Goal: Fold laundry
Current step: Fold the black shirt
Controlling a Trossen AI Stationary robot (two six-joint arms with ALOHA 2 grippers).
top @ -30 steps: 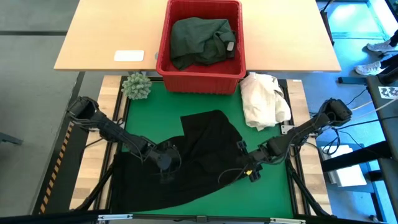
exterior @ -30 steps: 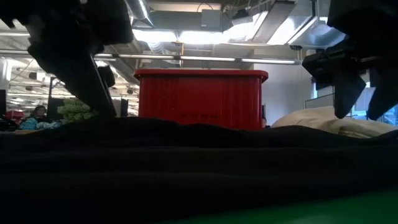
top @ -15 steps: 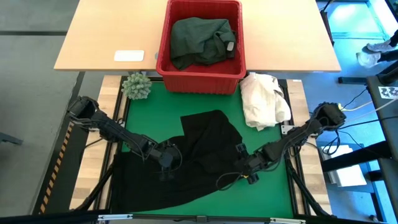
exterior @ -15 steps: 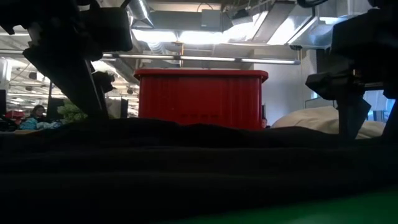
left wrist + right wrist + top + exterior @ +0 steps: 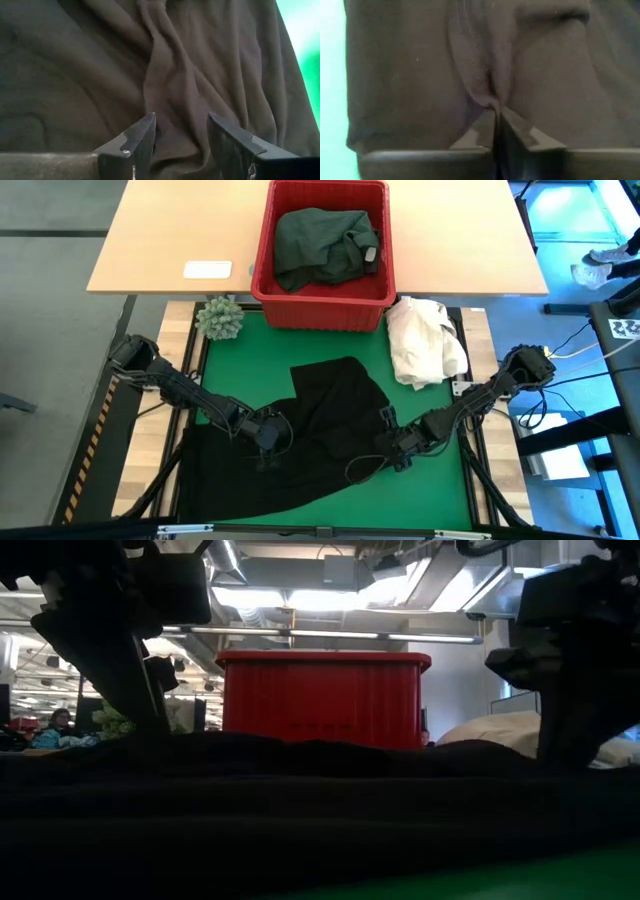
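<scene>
Grasping step on the black garment, spread on the green mat before the red basket.

Right gripper is seen pinched tight on a small ridge of the black cloth near the garment's right edge; left gripper is pressed down on the cloth at its left part with the fingers parted astride a raised fold, not yet clamped on it. A fold is judged to be in preparation: the next move appears to call for the left fingers to be closed on their ridge, so that both sides can be lifted together and laid over evenly. A dark green garment is left in the basket, and a cream-white cloth heap lies beside it. A small tag is seen on the green garment; no writing can be read anywhere.
</scene>
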